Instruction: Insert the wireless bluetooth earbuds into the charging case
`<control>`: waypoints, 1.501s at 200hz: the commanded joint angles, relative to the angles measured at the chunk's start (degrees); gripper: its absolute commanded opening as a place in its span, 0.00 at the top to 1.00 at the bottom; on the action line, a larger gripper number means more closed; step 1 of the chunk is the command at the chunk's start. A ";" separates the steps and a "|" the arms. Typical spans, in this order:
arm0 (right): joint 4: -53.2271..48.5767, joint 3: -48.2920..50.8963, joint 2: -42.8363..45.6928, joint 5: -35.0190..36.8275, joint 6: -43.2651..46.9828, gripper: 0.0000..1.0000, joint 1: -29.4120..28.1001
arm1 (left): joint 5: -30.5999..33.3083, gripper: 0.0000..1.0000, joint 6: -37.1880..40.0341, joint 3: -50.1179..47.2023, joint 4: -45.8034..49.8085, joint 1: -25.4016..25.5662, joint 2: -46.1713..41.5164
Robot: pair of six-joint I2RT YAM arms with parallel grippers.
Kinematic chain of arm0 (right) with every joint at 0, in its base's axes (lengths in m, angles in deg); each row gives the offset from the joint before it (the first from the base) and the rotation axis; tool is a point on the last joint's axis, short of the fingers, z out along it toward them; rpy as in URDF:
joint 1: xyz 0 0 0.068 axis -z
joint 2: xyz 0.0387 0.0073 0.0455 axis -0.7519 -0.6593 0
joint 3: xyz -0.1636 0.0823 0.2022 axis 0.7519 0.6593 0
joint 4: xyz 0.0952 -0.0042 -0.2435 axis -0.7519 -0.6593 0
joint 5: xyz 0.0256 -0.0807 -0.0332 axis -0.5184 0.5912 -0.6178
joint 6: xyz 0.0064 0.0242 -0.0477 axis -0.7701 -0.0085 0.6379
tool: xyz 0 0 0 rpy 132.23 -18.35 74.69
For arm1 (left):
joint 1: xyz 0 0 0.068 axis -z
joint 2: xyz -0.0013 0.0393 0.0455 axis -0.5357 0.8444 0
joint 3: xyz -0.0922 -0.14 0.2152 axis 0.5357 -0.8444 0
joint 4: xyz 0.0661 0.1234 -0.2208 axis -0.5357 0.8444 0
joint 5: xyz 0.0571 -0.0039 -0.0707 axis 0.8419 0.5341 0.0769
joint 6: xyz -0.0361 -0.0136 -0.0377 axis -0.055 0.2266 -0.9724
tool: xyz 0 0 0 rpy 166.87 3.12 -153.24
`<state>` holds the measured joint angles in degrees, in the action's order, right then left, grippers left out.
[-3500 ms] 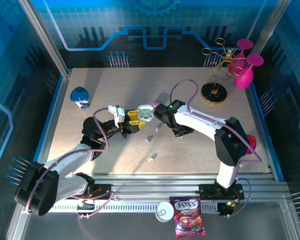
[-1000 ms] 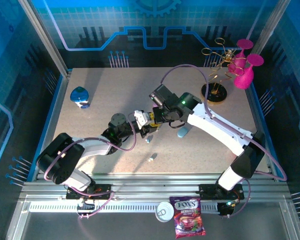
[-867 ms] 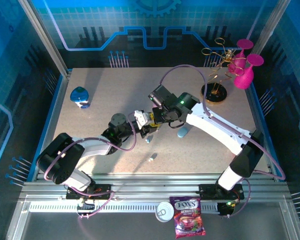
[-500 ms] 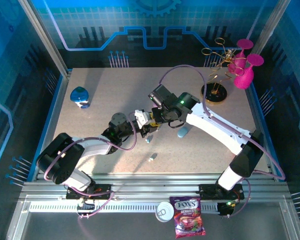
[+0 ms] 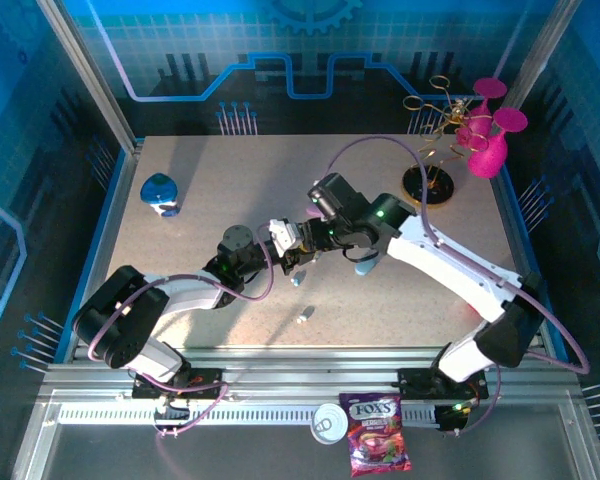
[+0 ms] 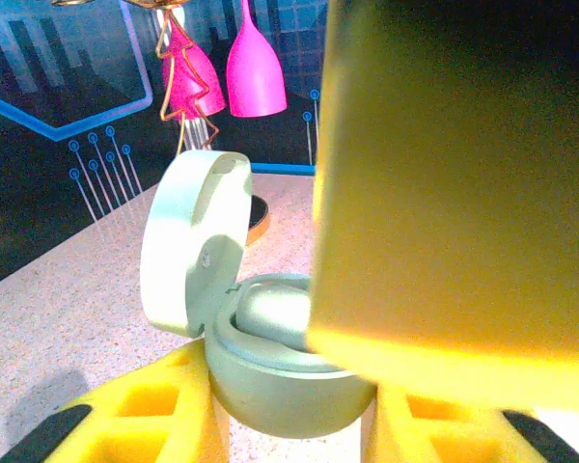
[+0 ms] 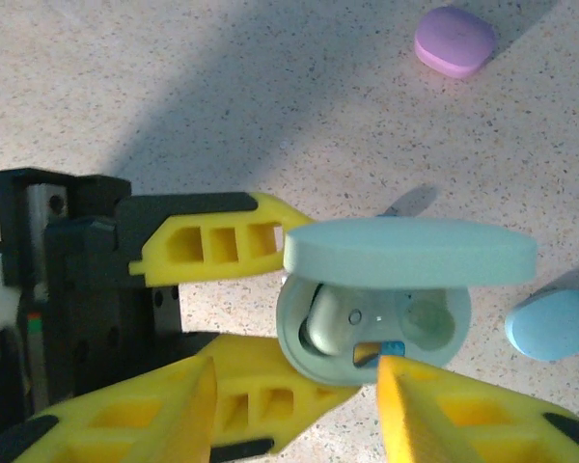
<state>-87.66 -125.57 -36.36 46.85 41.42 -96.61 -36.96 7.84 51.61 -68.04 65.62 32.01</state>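
Observation:
The charging case (image 7: 372, 338), pale green, stands open with its lid (image 7: 410, 251) raised. My left gripper (image 6: 289, 424) is shut on its base, one yellow finger on each side. One of the wireless bluetooth earbuds (image 7: 328, 323) sits in the left socket, and the right socket (image 7: 429, 323) is bare. My right gripper (image 7: 294, 405) hovers just above the case, open, with nothing between its fingers. One right finger (image 6: 454, 193) blocks much of the left wrist view. Two loose earbuds (image 5: 294, 281) (image 5: 302, 316) lie on the table in front of the grippers (image 5: 292, 240).
A blue case (image 5: 365, 265) lies just right of the grippers and a purple case (image 7: 454, 40) sits further off. A blue object (image 5: 160, 193) rests at the far left. Pink vases (image 5: 490, 135) and a gold stand (image 5: 427, 185) occupy the far right corner.
My right arm has risen and shifted to the left, over to the case. The left arm has moved lower with the case.

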 commanded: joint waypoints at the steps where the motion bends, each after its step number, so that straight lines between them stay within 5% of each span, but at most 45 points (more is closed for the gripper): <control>1: 4.48 2.83 3.64 -2.21 0.10 0.51 0.91 | -0.26 0.81 -0.41 1.41 -2.73 0.59 -0.23; 79: 18.58 18.26 14.49 -10.02 -0.56 0.47 5.45 | -2.11 0.81 0.09 -0.33 -5.59 0.24 -0.94; 136: 19.80 19.58 14.76 -14.59 -2.55 0.73 8.57 | -5.54 0.81 2.15 -0.37 -4.95 0.26 -1.09; 213: 21.18 18.58 11.10 -16.42 -2.44 0.92 8.57 | -7.24 0.81 2.57 0.00 -4.03 0.34 -1.15; 300: 21.80 19.54 14.42 -14.41 -2.87 0.81 9.36 | -5.76 0.81 3.48 -0.35 -5.01 0.30 -0.40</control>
<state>-67.53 -105.57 -24.18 31.66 38.78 -88.02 -41.29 9.72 51.59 -69.76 65.54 32.01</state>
